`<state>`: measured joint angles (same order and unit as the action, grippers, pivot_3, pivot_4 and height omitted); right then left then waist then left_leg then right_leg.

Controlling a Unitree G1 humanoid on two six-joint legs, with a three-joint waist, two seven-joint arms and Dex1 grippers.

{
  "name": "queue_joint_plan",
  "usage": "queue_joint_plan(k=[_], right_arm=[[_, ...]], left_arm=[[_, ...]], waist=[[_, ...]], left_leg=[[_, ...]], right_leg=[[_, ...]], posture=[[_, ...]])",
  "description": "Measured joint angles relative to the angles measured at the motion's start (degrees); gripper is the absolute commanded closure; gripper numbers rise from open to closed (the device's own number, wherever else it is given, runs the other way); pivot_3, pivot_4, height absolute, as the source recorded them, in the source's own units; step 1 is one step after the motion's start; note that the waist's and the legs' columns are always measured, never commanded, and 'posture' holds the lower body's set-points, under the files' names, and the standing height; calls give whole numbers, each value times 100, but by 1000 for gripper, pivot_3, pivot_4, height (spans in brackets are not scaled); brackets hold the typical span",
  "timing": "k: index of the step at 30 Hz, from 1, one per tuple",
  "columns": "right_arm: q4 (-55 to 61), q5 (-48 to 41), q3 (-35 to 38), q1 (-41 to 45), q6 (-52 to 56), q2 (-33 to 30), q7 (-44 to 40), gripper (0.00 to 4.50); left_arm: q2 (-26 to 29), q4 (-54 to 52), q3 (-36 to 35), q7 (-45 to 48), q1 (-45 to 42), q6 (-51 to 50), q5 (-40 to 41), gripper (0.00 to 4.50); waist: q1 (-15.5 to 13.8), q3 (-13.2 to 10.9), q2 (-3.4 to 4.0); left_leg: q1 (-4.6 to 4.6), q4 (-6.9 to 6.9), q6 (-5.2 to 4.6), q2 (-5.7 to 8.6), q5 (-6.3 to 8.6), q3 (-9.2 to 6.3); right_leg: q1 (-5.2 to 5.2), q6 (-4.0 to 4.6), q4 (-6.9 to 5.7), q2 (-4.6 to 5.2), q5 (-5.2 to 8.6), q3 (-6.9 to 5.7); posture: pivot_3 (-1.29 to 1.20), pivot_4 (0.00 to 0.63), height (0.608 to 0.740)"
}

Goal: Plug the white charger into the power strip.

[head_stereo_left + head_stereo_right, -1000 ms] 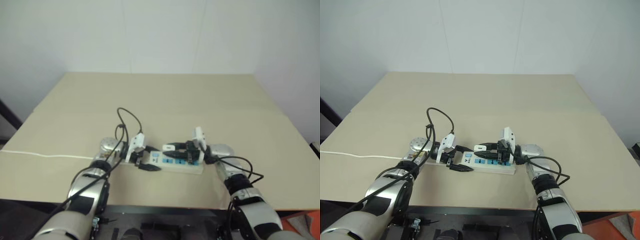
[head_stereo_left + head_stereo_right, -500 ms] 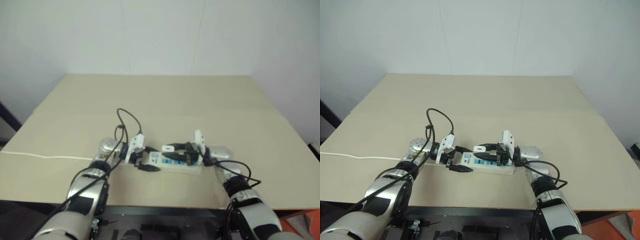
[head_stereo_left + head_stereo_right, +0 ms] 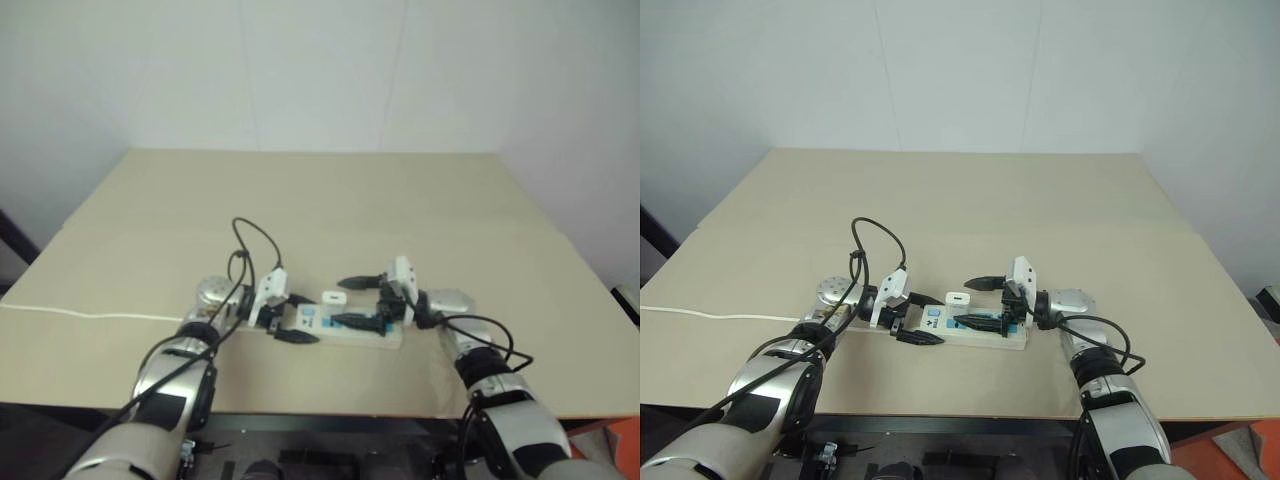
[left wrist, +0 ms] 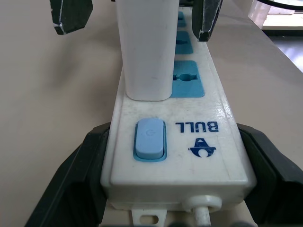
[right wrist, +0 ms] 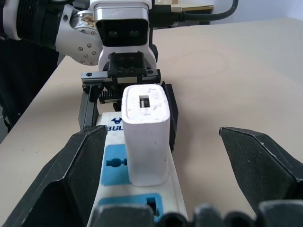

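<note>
The charger (image 5: 145, 134) stands upright in the strip's (image 4: 208, 113) socket panel next to the switch (seated, by the look of it). It looks light, stiff and smooth-sided, best pinched across its flat faces. The left tool (image 4: 175, 179) is clenched on the strip's switch end; the right tool (image 5: 177, 177) stands released, fingers apart either side of the charger. The strip reads "BULL".

"BULL" on power strip (image 4: 208, 142) (blue, beside switch).
</note>
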<state>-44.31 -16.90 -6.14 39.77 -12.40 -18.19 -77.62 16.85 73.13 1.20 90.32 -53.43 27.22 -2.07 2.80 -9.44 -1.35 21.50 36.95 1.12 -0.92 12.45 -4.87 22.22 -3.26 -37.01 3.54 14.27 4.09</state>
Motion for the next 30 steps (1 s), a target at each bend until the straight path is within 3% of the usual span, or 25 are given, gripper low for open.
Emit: queue_joint_plan(k=[5, 6, 8, 13, 17, 20, 24, 30], right_arm=[[216, -6, 138, -154, -116, -11, 141, 13], [359, -12, 204, -242, -99, -33, 197, 0], [608, -42, 286, -434, -91, -92, 269, 0], [1143, -258, 616, -900, 87, -497, 300, 0], [1998, -449, 929, -1540, 515, -1120, 392, 0], [2916, -619, 1304, -2126, 992, -1768, 608, 0], [4084, -1051, 2173, -3122, 1959, -2731, 839, 0], [5139, -1484, 3019, -4100, 3559, -3952, 885, 0]], left_arm=[[0, -5, 20, 13, -13, -144, -2, 1205], [0, -6, 21, 42, -57, -348, 13, 476], [21, 1, 34, 103, -69, -574, 28, 7], [163, -122, 207, 179, -51, -616, 332, 7], [395, -679, 196, 199, 93, -712, 1026, 7], [974, -1510, 221, 195, 304, -1500, 1684, 7], [2208, -2792, 99, 195, 1061, -2223, 2137, 7], [2988, -3977, -194, 117, 2094, -3300, 2260, 7]], waist=[[0, 0, 0], [-2, 0, 0], [2, -2, 1], [-19, -12, 3], [-32, -22, 7], [18, -44, 16], [105, -62, 35], [41, -70, 35]], left_leg=[[0, -1, 0, 0, 0, 0], [1, -1, 0, 0, 0, 0], [8, -1, 0, 1, 0, 0], [34, 0, 0, 1, 0, 0], [82, 2, 0, 2, 0, 1], [92, -1, 0, -1, -1, 1], [83, -11, 0, -4, 0, 4], [74, -6, -1, -11, -2, 9]], right_leg=[[0, -2, 0, 0, 1, 1], [0, -3, 0, 0, 2, 0], [6, -5, 0, 0, 3, 2], [25, -3, 3, 1, 1, 1], [80, 13, -8, 3, -8, 4], [98, 32, -14, -1, -18, 8], [92, 36, -10, 0, -15, 11], [83, 6, -6, -5, 5, 10]], posture=[[0, 150, 740], [0, 150, 740], [0, 150, 740], [0, 150, 740], [0, 150, 740], [0, 150, 740], [0, 150, 740], [0, 150, 740]])
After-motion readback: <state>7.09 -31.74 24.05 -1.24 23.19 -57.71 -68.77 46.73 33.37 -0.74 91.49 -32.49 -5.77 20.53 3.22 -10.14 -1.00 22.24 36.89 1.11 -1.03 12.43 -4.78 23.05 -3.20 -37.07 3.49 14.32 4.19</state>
